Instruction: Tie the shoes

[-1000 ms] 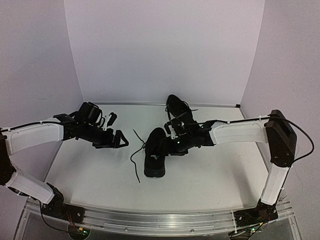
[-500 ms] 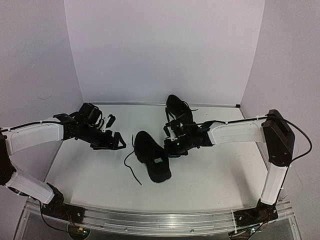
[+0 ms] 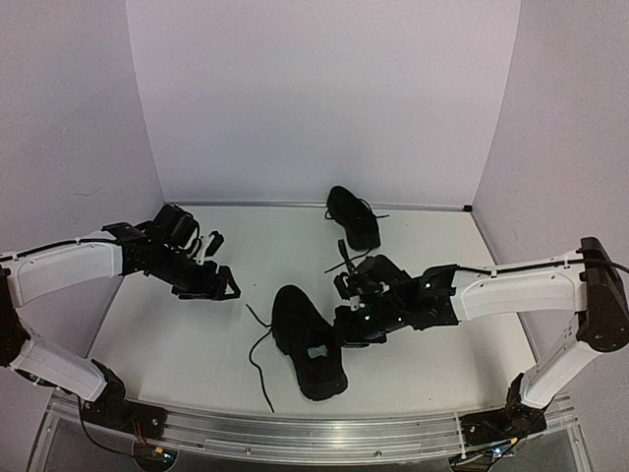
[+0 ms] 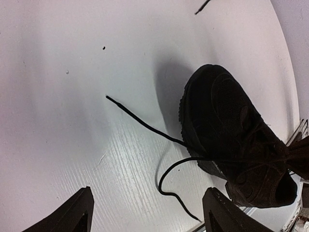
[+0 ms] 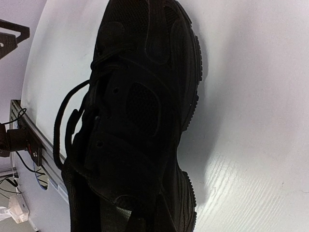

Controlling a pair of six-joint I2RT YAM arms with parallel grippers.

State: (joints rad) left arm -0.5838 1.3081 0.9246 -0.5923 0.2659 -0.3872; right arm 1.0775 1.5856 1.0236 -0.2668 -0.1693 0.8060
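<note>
Black on white: in the overhead view the near shoe (image 3: pixel 307 339) lies on the bench (image 3: pixel 167 344) close to the front edge, toe pointing far-left, while the far shoe (image 3: pixel 354 218) sits well apart by the back wall. A loose lace (image 3: pixel 254 359) trails from the near shoe's left side across the bench. The left pincer (image 3: pixel 222 286) hovers left of the near shoe, apart from it. The right pincer (image 3: pixel 344 329) is pressed together against that shoe's right side at the collar; whether it pinches fabric or lace cannot be told. Left wrist view: two fingers (image 4: pixel 79 215) stand spread wide over bare bench, with the near shoe at the right and one lace end running left. Right wrist view: the near shoe fills the frame, toe at the top, laces looped along its left.
</note>
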